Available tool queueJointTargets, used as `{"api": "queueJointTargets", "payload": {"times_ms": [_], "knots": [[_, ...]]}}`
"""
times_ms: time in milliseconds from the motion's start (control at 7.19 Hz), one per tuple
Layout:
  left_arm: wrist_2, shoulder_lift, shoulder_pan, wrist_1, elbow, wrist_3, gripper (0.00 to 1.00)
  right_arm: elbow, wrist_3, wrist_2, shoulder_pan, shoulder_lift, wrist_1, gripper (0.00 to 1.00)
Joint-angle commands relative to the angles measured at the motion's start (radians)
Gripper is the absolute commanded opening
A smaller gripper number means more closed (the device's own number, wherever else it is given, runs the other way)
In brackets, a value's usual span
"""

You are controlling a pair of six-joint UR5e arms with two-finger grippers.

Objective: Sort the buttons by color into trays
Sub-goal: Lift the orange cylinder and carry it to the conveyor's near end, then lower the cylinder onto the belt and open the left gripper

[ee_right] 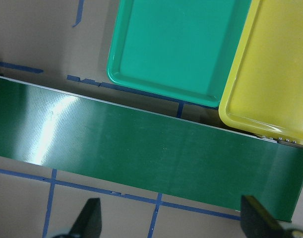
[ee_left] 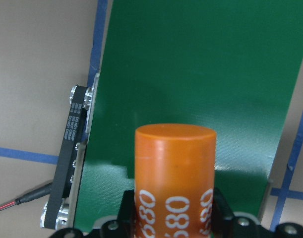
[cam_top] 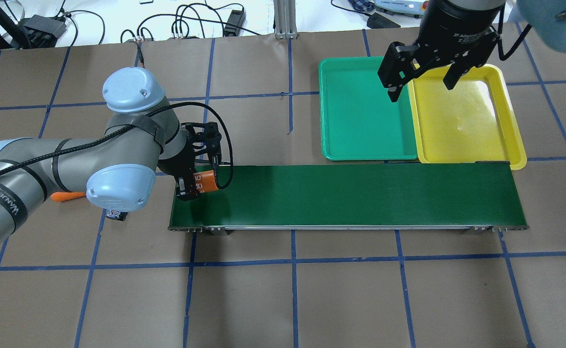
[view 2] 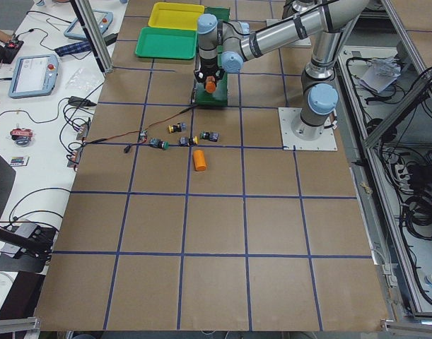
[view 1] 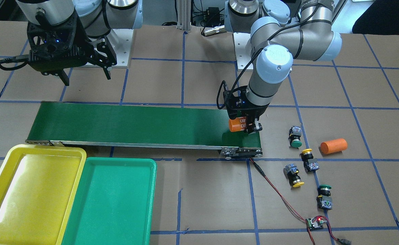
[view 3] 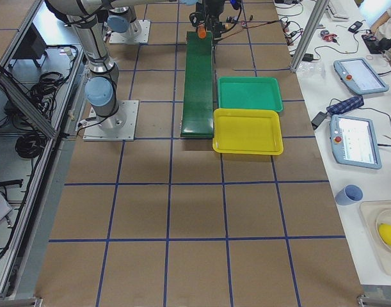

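Several buttons lie on the table beyond the conveyor's end: a green-capped one (view 1: 295, 136), two yellow-capped ones (view 1: 308, 160) (view 1: 294, 175), and another green-capped one (view 1: 324, 196). The yellow tray (view 1: 32, 190) and green tray (view 1: 111, 200) sit side by side, both empty. My left gripper (view 1: 246, 126) is shut on an orange cylinder (ee_left: 174, 183) marked 4680, holding it just over the conveyor's end. My right gripper (cam_top: 420, 86) is open and empty, hovering high above the conveyor.
The long dark-green conveyor belt (view 1: 134, 122) runs from the left gripper toward the trays. A second orange cylinder (view 1: 333, 145) lies near the buttons. A small circuit board (view 1: 315, 223) with red wires sits at the table's front.
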Motion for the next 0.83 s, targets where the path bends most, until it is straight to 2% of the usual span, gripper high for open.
{"api": "queueJointTargets", "payload": {"times_ms": [0, 139, 278, 695], "knots": [[-0.002, -0.004, -0.003, 0.000, -0.026, 0.000, 0.00, 0.000, -0.010, 0.000, 0.003, -0.001, -0.010, 1.00], [-0.003, -0.006, -0.004, 0.002, -0.033, -0.003, 0.18, 0.000, -0.004, -0.007, 0.000, -0.001, 0.003, 1.00], [-0.003, -0.004, -0.004, -0.001, -0.036, -0.017, 0.99, -0.006, -0.001, -0.001, 0.007, -0.009, 0.001, 1.00], [-0.037, 0.026, -0.007, -0.003, -0.047, -0.017, 1.00, -0.002, -0.013, -0.014, 0.003, -0.014, 0.058, 1.00]]}}
